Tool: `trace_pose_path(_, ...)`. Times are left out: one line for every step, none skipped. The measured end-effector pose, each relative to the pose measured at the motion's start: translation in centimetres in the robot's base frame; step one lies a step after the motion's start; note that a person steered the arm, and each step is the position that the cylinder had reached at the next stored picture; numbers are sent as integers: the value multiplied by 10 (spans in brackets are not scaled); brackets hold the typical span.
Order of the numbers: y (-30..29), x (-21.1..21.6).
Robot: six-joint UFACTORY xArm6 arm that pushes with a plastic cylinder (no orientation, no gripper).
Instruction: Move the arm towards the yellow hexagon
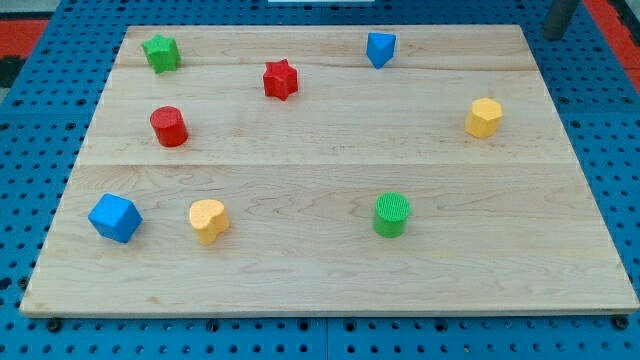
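Note:
The yellow hexagon (pixel 483 117) sits near the board's right edge, in the upper half. My tip (pixel 553 35) shows at the view's top right corner, just off the board's top right corner. It is above and to the right of the yellow hexagon, well apart from it and touching no block.
On the wooden board (pixel 320 270): a green star (pixel 160 52) top left, a red star (pixel 281 79), a blue block (pixel 380 48) at the top, a red cylinder (pixel 169 126), a blue cube (pixel 114 217), a yellow heart (pixel 208 220), a green cylinder (pixel 392 214).

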State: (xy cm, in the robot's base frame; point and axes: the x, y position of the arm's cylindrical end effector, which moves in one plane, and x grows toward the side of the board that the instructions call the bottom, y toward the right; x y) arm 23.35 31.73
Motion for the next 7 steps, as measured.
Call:
trace_pose_path(-12,20)
trace_pose_path(-18,20)
trace_pose_path(-70,20)
trace_pose_path(-75,20)
trace_pose_path(-88,42)
trace_pose_path(-99,70)
trace_pose_path(-99,70)
